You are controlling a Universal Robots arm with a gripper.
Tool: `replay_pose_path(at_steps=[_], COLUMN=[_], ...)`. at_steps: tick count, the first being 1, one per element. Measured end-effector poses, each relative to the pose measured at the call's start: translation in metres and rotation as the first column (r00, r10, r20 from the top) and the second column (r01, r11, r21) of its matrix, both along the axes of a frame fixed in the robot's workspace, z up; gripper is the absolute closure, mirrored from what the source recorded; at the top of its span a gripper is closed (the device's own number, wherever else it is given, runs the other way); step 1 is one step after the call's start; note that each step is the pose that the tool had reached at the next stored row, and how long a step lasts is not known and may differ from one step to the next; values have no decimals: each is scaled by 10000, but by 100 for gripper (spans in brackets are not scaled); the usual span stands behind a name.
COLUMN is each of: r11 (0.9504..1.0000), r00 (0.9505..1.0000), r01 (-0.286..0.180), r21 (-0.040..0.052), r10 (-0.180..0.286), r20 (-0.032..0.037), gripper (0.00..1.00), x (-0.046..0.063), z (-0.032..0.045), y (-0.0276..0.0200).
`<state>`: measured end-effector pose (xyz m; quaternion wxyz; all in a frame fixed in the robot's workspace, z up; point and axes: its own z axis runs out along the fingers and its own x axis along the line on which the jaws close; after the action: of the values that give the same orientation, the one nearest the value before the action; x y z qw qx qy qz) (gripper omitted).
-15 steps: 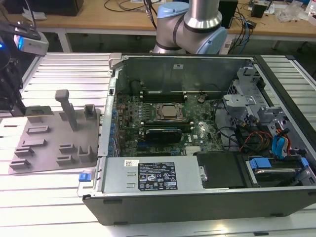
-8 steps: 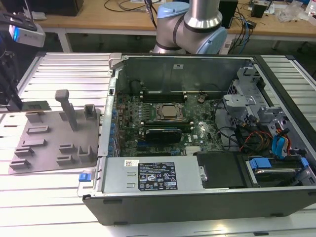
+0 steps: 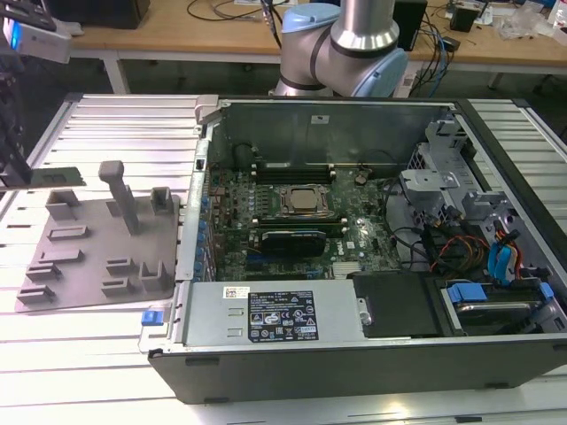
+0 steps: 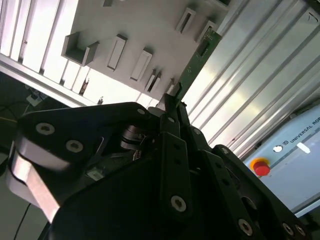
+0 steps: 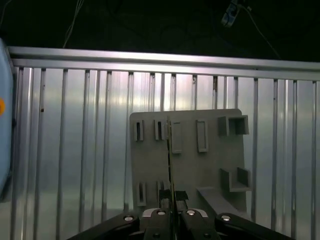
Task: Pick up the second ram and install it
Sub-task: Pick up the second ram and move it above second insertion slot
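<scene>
So the gripper (image 5: 171, 214) has its black fingers (image 4: 169, 127) pinched tight on one end of the second ram (image 5: 170, 165), no gap showing on either side of the board. In the first wrist view the stick is edge-on, just a thin line, and its long axis runs straight out from the fingertips across the grey holder plate (image 5: 212, 170). The second wrist view catches the flat face instead: a skinny green circuit board (image 4: 200, 57) with small dark bits on it, its free end out past the plate's corner, over the table slats. The plate is matte grey, blocky, with narrow rectangular slots and a few open box-shaped pockets moulded in, and it sits on a shiny ribbed aluminium table (image 5: 65, 150). In the exterior view the plate (image 3: 89, 257) is in the left half of the frame, and a dark greenish strip (image 3: 49, 174) at the far left edge, lying roughly level just above the plate's far end, looks like the same stick. To the right of the plate the open metal PC case (image 3: 354, 363) lies on its side, green motherboard and square CPU socket (image 3: 304, 200) near centre frame. The silver and pale blue arm (image 3: 354, 44) stands at top centre.
</scene>
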<state>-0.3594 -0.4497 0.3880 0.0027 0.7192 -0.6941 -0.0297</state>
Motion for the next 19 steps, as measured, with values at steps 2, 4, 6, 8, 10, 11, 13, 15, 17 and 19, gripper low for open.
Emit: replay_pose_path(at_steps=[2,4,6,8,10,11,13,15,17,19], r11=[10000,10000,10000,10000,10000,10000,10000,10000,10000,10000], r00=[10000,10000,10000,10000,10000,10000,10000,10000,10000,10000], r01=[0,0,-1,0,-3,-1,0,-1,-1,1], r21=[1,0,1,1,-3,-2,-2,-3,-2,-3], r10=[0,0,1,0,3,1,0,1,1,-1], r20=[0,0,1,0,-2,-1,0,-1,0,-2], gripper=[89,89,89,89,89,89,89,89,89,89], x=[0,0,0,0,21,40,118,256,363,468], z=[143,262,281,282,284,282,281,280,278,278], y=[0,0,0,0,-1,0,0,0,0,0])
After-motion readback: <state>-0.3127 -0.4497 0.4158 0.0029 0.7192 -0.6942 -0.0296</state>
